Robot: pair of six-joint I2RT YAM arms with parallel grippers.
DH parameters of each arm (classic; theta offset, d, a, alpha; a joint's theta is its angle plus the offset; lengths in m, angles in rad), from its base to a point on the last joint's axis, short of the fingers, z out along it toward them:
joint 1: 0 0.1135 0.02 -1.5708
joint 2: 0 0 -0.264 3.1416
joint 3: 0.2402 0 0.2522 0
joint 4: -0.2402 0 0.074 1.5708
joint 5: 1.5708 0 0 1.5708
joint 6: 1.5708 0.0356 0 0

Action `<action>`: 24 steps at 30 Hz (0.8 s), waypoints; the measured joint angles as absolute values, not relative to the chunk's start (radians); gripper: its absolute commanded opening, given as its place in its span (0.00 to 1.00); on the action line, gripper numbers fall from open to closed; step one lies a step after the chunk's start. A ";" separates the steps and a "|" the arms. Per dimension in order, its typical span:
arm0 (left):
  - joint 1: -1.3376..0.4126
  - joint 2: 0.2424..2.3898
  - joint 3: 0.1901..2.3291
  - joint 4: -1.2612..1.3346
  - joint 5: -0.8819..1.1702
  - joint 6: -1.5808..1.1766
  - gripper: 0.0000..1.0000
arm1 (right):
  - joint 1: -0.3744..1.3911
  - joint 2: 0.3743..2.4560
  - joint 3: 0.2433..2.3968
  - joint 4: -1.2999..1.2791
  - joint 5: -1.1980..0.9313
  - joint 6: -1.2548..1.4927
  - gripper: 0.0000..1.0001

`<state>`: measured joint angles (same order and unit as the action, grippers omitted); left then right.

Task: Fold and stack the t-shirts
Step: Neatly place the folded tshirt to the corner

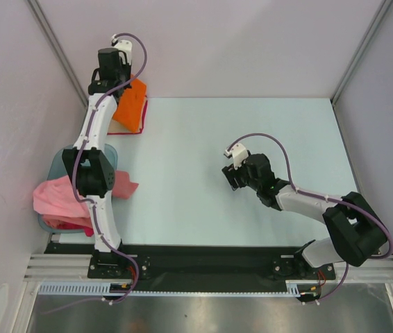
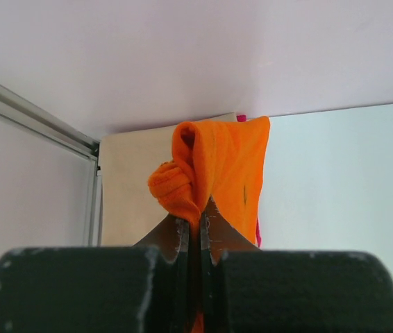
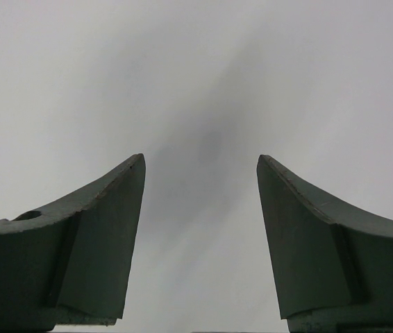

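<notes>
Pale blue-green counter filled most of my overhead view, boxed in by plain white walls on three sides. Both arms were bolted at its near edge. The left arm reached straight out to the far left corner. The right arm bent in over the bare middle of the counter, well apart from any cloth.

Beside the left arm's base sat a translucent blue-green plastic tub. A crumpled pink cloth t-shirt was heaped in it and spilled over its rim. A pinkish-red flap of cloth lay on the counter on the arm's other side; I could not tell whether it belonged to the same shirt.

In the far left corner was a bright orange cloth t-shirt, its upper part gathered and bunched. Through the left wrist camera I saw a flat tan cloth t-shirt under it against the wall. A thin magenta-red cloth edge peeked out below the orange one's right side.

The left tool was clenched on a fold of the orange t-shirt, with fabric pinched between its fingers and rolled into a knot just beyond them. The right tool was released, its fingers spread wide with nothing between them, facing bare surface.
</notes>
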<state>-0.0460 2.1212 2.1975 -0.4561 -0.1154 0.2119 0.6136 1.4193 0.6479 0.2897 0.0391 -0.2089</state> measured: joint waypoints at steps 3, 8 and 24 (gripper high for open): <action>-0.051 2.107 2.181 -0.455 -0.104 0.200 0.00 | 0.618 1.422 0.648 0.290 0.038 -0.209 0.69; -0.056 2.101 2.174 -0.454 -0.097 0.183 0.01 | 0.620 1.422 0.648 0.290 0.037 -0.209 0.69; -0.049 2.165 2.199 -0.429 -0.098 0.183 0.00 | 0.620 1.424 0.648 0.290 0.038 -0.209 0.70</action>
<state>-0.0486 2.1647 2.1994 -0.4294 -0.0982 0.1825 0.6201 1.4242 0.6479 0.2901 0.0376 -0.2092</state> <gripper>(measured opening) 0.046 0.695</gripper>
